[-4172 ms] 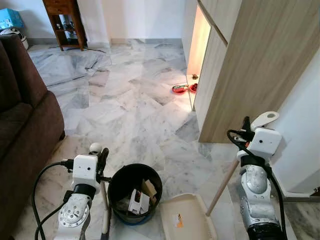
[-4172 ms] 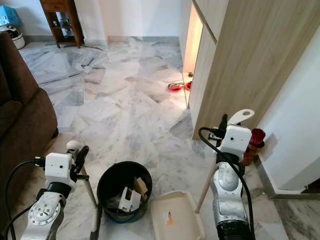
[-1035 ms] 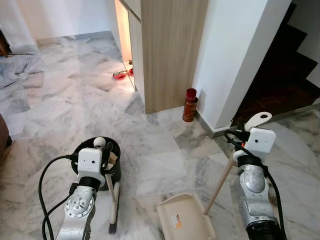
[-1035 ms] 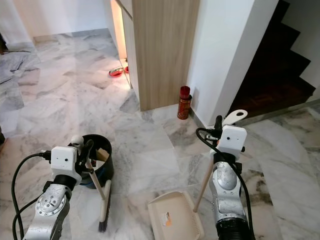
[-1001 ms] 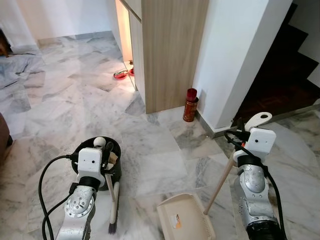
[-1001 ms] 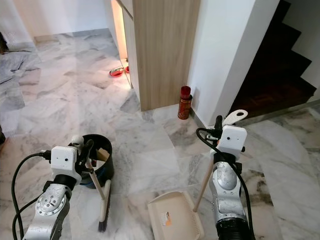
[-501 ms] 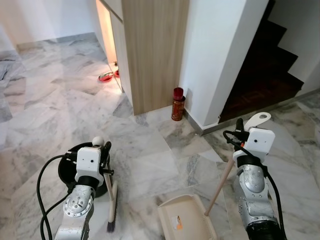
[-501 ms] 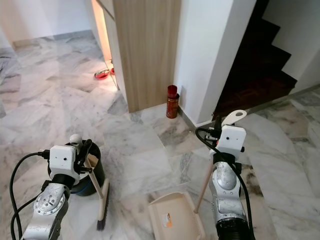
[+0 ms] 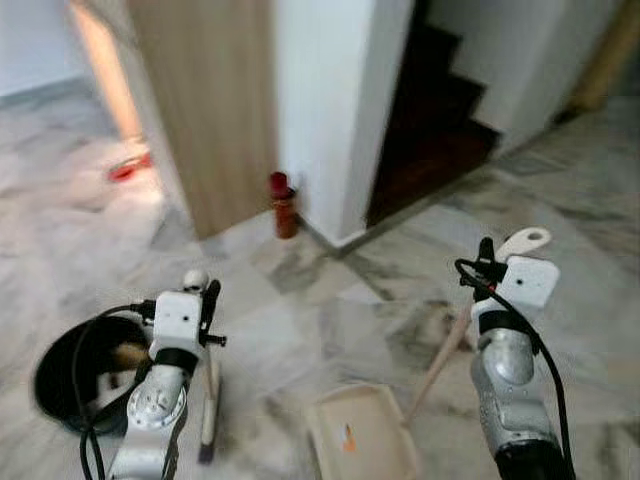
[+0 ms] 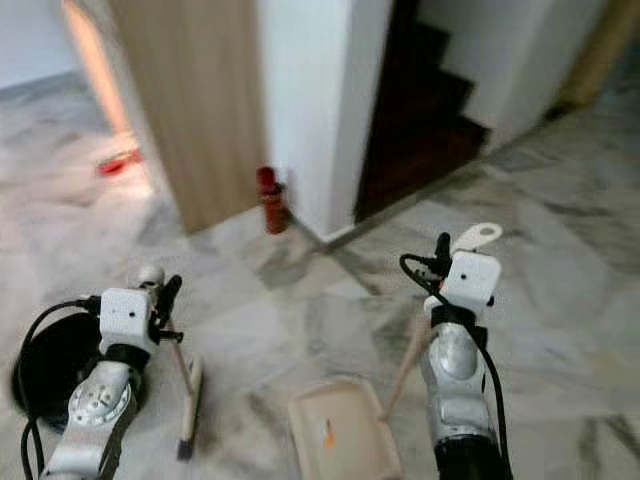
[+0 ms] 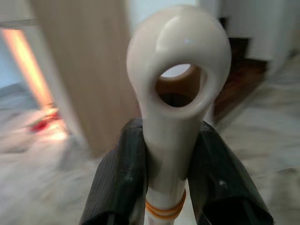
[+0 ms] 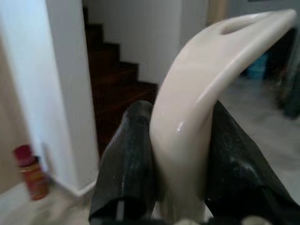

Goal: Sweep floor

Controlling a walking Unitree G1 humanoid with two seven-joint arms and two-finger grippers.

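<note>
Cream broom (image 9: 209, 400) and dustpan (image 9: 362, 441) seemingly resting on floor.

I saw a grey-veined marble floor (image 9: 330, 320) stretching ahead, blurred in my head views. A black bin (image 9: 75, 375) stood on it at the left. Just beside the bin, the broom's brush head (image 9: 207, 425) rested on the marble. A cream dustpan (image 9: 362, 440) lay flat nearer the middle. Farther off, a red canister (image 9: 283, 205) stood by the foot of the white wall, and red bowls (image 9: 128, 168) sat beside the wooden panel.
</note>
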